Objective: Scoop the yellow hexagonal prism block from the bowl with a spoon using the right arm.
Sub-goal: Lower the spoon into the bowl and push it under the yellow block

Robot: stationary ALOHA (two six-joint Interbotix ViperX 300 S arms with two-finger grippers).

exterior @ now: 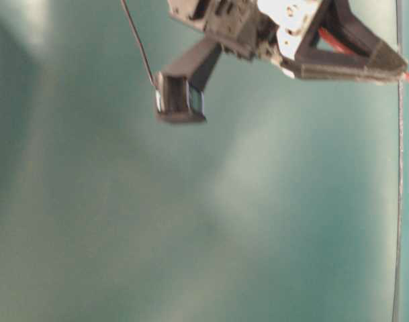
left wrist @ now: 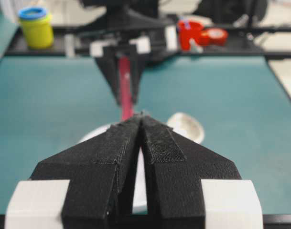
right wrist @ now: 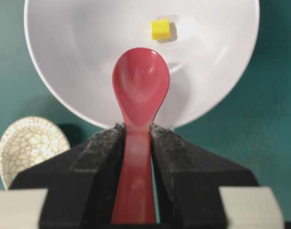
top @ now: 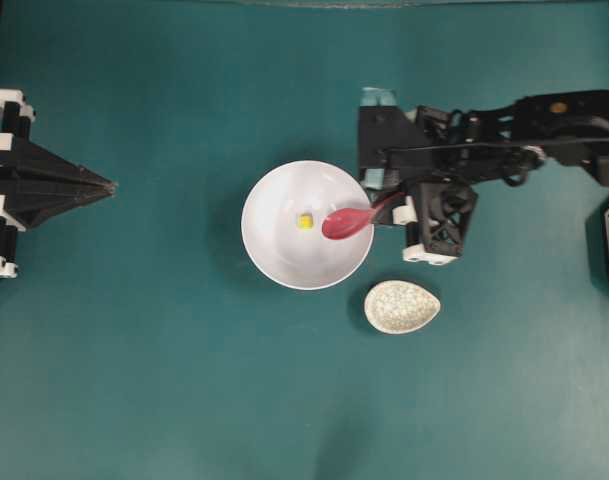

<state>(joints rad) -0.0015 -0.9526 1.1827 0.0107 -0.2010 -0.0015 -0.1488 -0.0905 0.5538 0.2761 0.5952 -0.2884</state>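
The white bowl [top: 274, 245] sits mid-table with the tiny yellow hexagonal block [top: 304, 221] on its floor. My right gripper [top: 396, 203] is shut on the handle of the red-pink spoon [top: 348, 222], whose empty scoop hangs over the bowl's right side, just right of the block. In the right wrist view the spoon [right wrist: 140, 90] runs out between my fingers, gripper [right wrist: 137, 127], over the bowl [right wrist: 69, 57], with the block [right wrist: 160, 29] beyond the scoop's tip, apart from it. My left gripper [top: 110, 186] is shut and empty at the far left, also in its wrist view [left wrist: 142, 116].
A speckled oval spoon rest [top: 401, 306] lies below and right of the bowl, also in the right wrist view [right wrist: 30, 143]. The right arm [top: 504, 135] stretches in from the right edge. Paint pots [left wrist: 36, 26] stand beyond the table's far end.
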